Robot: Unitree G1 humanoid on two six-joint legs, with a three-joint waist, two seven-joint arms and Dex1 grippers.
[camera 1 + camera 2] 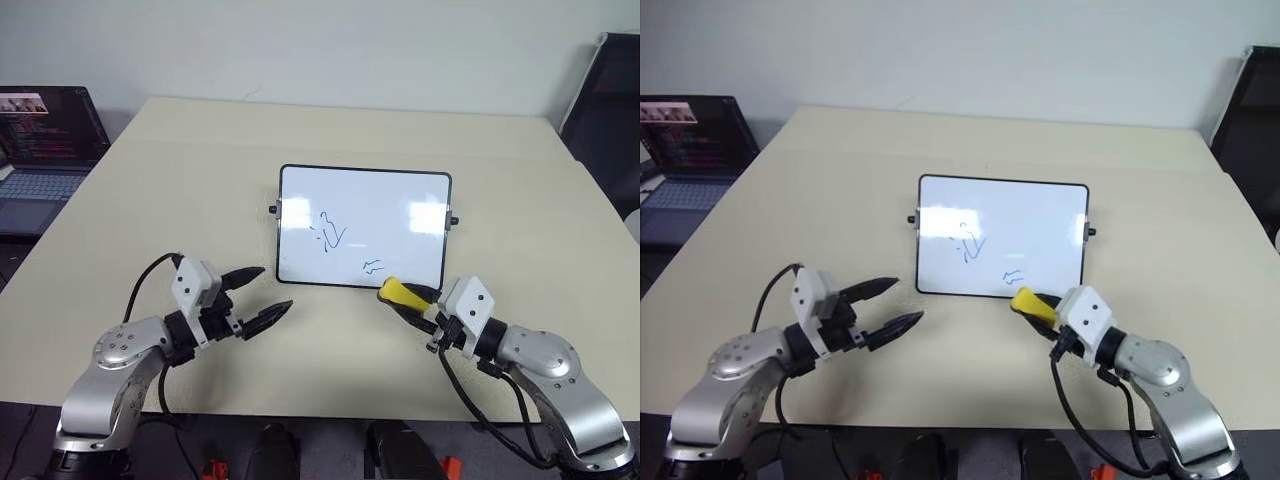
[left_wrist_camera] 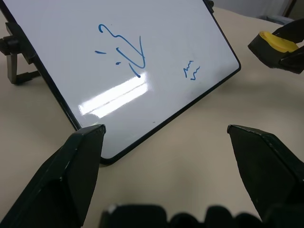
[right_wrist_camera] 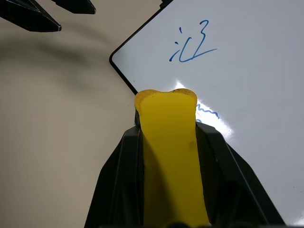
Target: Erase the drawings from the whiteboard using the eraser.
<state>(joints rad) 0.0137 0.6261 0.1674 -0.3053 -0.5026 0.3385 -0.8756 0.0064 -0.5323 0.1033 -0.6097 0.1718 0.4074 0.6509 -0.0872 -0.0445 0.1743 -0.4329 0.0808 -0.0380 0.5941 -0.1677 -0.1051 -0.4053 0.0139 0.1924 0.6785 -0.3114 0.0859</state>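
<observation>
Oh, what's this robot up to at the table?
It is set to wipe a whiteboard. Its right gripper is shut on a yellow eraser, held at the board's near edge. Two blue drawings, a larger scribble and a small squiggle, are not yet erased. The left gripper hangs open and empty over the table, beside the board's near left corner.

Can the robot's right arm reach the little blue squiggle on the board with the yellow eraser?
Probably yes. The right gripper is shut on the eraser, right at the near edge of the whiteboard. The small squiggle sits just past that edge, and nothing lies between them.
</observation>
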